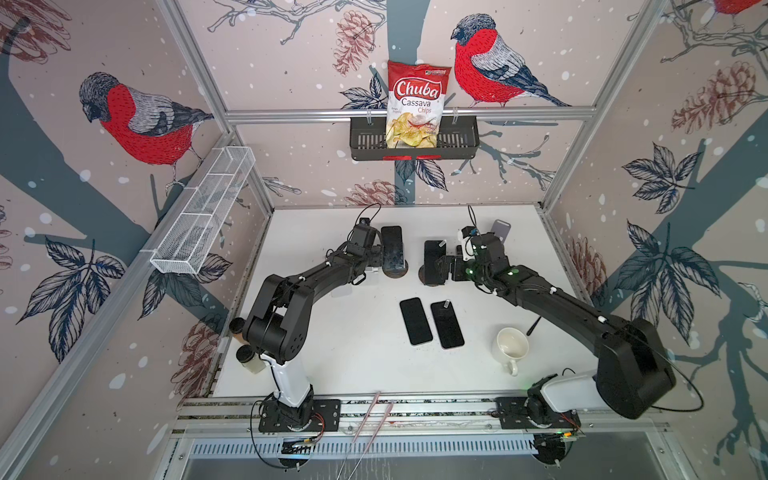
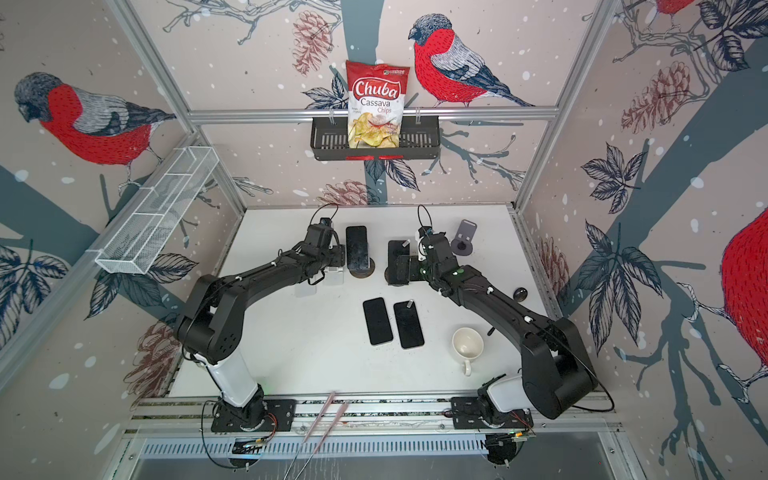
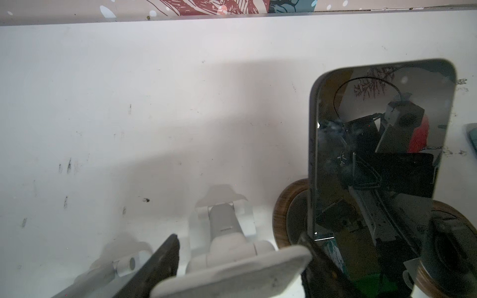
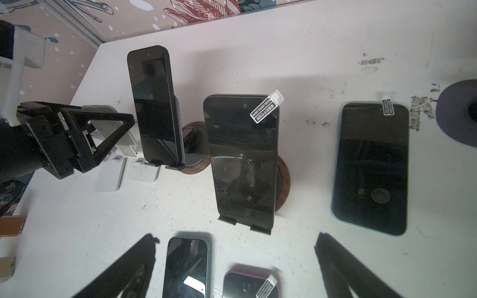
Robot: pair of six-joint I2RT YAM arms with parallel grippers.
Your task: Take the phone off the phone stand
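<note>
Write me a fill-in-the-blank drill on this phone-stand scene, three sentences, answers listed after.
1. The chips bag stands in the black wall ____.
2. Two phones lie flat on the table beside a white ____.
3. The right gripper has its jaws wide ____, holding nothing, before the phone with the sticker on its stand.

Missing words: basket; mug; open

Right gripper [image 4: 235,268] jaws stand wide apart. Two phones propped upright on wood-based stands: one [image 4: 154,103] toward the table's [image 4: 322,64] back edge, a labelled one [image 4: 244,160] beside it. Left gripper [image 4: 103,139] near the former.
</note>
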